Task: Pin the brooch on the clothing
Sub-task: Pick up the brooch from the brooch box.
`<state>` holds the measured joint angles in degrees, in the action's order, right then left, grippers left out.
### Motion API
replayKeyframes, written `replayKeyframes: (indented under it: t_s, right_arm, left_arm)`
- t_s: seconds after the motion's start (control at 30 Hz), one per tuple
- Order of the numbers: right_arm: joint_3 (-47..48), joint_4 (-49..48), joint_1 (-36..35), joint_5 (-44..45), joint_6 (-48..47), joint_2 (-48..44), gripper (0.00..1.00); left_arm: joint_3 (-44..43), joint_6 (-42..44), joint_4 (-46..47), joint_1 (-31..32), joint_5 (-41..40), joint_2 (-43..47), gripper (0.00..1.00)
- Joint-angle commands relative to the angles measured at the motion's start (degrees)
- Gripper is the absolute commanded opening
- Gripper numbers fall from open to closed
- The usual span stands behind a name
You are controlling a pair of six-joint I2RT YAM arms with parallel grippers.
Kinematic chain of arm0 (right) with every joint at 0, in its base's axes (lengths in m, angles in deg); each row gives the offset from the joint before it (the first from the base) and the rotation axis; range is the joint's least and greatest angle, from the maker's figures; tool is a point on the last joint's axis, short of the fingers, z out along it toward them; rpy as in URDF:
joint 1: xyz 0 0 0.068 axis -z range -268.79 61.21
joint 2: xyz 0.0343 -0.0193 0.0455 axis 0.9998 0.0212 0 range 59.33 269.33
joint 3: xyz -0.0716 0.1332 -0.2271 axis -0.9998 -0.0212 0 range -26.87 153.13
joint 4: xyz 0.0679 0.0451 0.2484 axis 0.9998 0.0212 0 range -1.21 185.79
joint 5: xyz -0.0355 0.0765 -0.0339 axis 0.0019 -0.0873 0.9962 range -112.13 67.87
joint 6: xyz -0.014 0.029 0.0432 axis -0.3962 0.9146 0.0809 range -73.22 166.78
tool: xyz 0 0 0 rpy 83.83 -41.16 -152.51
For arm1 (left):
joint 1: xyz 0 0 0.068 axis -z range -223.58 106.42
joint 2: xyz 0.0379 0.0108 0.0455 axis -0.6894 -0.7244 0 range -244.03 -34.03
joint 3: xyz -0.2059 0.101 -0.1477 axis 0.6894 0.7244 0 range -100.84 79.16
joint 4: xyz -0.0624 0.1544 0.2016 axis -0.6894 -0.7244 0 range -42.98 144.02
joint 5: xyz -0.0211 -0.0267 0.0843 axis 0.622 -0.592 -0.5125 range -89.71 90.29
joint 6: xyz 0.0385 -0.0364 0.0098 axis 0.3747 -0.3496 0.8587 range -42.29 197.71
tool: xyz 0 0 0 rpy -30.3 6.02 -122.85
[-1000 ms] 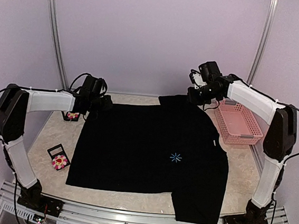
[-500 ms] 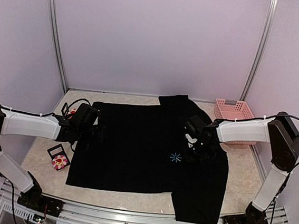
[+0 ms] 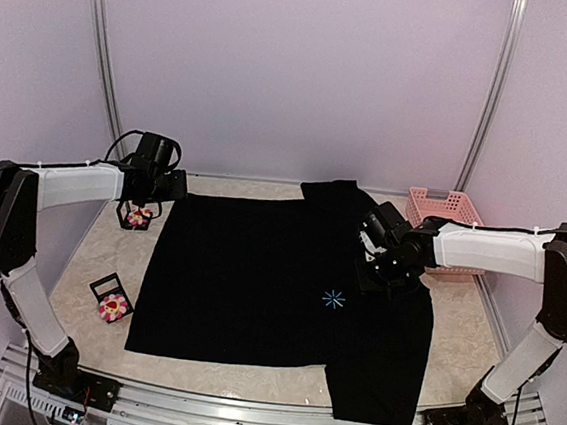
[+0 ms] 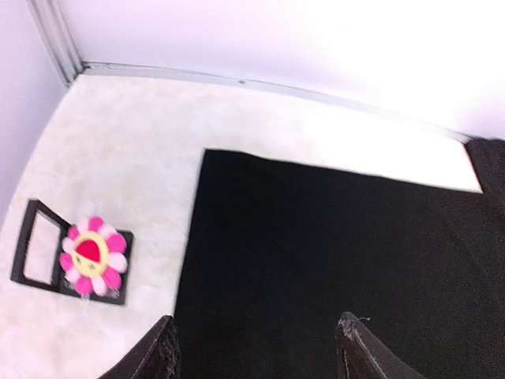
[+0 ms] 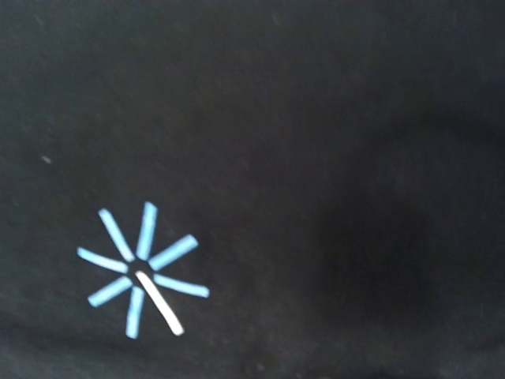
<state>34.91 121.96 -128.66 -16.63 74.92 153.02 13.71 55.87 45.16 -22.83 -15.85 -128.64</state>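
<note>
Open left gripper, above the large black T-shirt at its far-left corner, may snag cloth, missing the pink plush flower brooch just left; right gripper: grip unreadable.

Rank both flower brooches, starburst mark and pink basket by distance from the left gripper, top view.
Left gripper:
1. far flower brooch, back left
2. near flower brooch, front left
3. starburst mark, shirt chest
4. pink basket, far right

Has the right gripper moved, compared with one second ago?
Yes. The right gripper came from beside the pink basket towards the blue star mark on the shirt.
</note>
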Motion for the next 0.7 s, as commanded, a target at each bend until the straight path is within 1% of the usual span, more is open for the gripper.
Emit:
replayKeyframes:
  t_s: [0.0,0.1,0.33,0.5,0.67]
  right_arm:
    - [0.7,-1.9,-0.6,-0.1,-2.6,0.0,0.33]
    - [1.0,-1.5,-0.7,-0.1,-3.8,1.5,0.33]
    - [0.1,-2.5,-0.8,-1.0,-5.2,3.4,0.34]
    - [0.2,-2.3,-0.8,-1.1,-5.1,3.8,0.34]
    - [0.6,-2.2,-0.9,-0.9,-4.9,4.2,0.34]
  left_arm:
    - [-11.2,2.7,-8.5,-5.8,-7.6,-10.6,0.64]
    - [-18.2,1.5,-12.3,-9.2,-8.9,-18.3,0.63]
    - [-28.4,3.4,-17.9,-10.7,-14.0,-29.1,0.65]
    - [-29.4,2.8,-18.6,-13.1,-11.7,-32.9,0.64]
    - [-26.9,3.6,-16.8,-13.0,-11.8,-32.7,0.63]
